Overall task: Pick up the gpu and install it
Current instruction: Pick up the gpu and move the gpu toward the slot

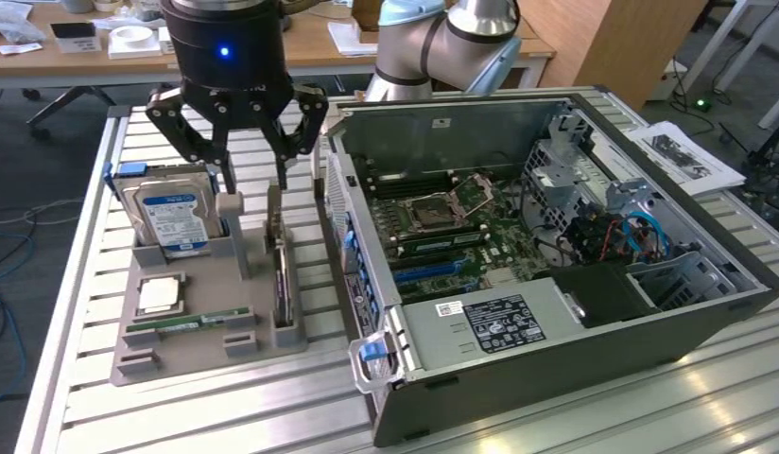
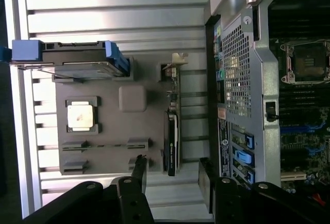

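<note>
Fingers [image 1: 224, 170] spread wide and empty; gripper [image 1: 253, 180] hangs upper left in the exterior view, above the gpu [image 1: 280, 279], and should straddle that thin edge squarely, I reckon

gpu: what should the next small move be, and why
Probably lower straight toward the gpu. The gripper hangs above it with fingers open, holding nothing, and the card stands on edge in the grey holder, untouched, so a small descent would bring the fingers to either side.
</note>
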`<control>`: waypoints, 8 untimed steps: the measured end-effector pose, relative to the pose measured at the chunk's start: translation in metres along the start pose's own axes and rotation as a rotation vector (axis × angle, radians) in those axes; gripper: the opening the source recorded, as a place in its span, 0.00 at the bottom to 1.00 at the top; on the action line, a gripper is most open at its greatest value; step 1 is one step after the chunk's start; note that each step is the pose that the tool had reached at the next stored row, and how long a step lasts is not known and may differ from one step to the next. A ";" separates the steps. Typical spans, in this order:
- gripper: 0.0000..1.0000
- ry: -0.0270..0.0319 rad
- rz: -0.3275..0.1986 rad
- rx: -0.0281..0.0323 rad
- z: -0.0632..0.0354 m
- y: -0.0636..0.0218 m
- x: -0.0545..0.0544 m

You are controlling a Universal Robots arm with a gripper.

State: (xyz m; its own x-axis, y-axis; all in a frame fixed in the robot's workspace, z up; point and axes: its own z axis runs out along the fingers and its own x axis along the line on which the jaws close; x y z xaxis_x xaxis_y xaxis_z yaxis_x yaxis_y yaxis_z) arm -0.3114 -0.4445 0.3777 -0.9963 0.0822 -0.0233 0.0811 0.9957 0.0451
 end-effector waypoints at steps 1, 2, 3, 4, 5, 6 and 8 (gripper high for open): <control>0.53 -0.0001 0.000 -0.0001 0.0016 -0.0001 0.000; 0.53 0.0000 0.000 0.0000 0.0035 -0.0002 0.000; 0.53 0.0000 0.000 0.0000 0.0053 -0.0002 0.000; 0.53 -0.0001 0.000 -0.0001 0.0071 -0.0003 0.000; 0.53 0.0001 0.000 0.0000 0.0088 -0.0004 0.000; 0.53 0.0000 0.000 0.0000 0.0107 -0.0005 0.000; 0.53 0.0001 0.000 0.0001 0.0141 -0.0007 0.000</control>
State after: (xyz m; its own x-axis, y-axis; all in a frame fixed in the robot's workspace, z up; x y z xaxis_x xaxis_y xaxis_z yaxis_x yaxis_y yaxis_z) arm -0.3114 -0.4445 0.3636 -0.9963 0.0822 -0.0232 0.0811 0.9957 0.0450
